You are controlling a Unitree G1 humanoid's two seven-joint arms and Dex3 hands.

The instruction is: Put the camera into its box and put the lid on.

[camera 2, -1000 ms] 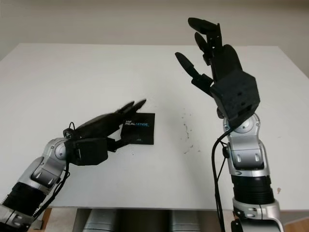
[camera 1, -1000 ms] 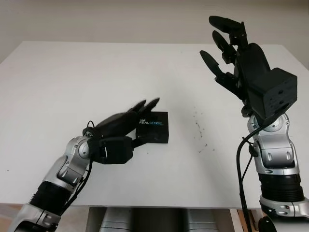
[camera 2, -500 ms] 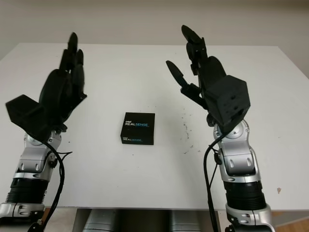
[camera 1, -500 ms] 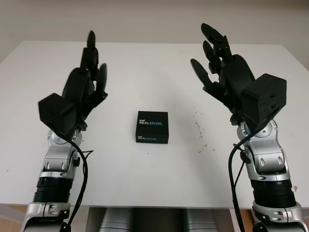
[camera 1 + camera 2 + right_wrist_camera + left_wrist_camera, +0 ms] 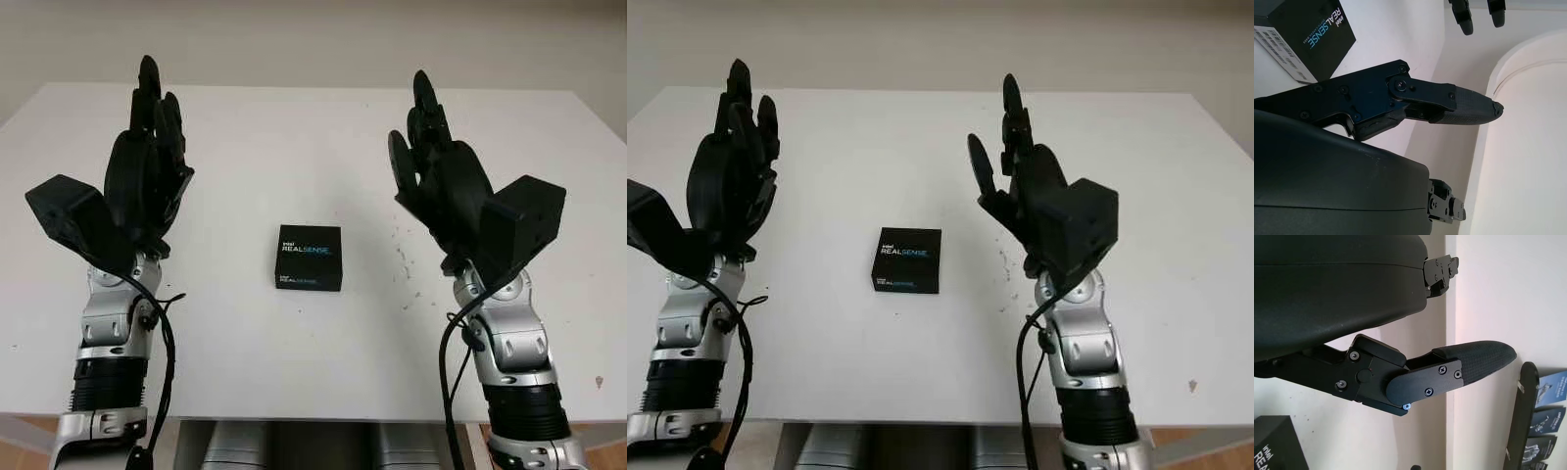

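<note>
White table (image 5: 294,137) bears a closed black box (image 5: 309,257) between raised hands.

The closed black box (image 5: 308,257) sits alone near the middle of the white table (image 5: 294,137). The left hand (image 5: 147,181) and right hand (image 5: 441,186), both open, are raised off the table on either side of the box, leaving bare tabletop all round it out to every edge.

A black box (image 5: 309,258) with white and blue lettering sits on a white table (image 5: 294,137).
</note>
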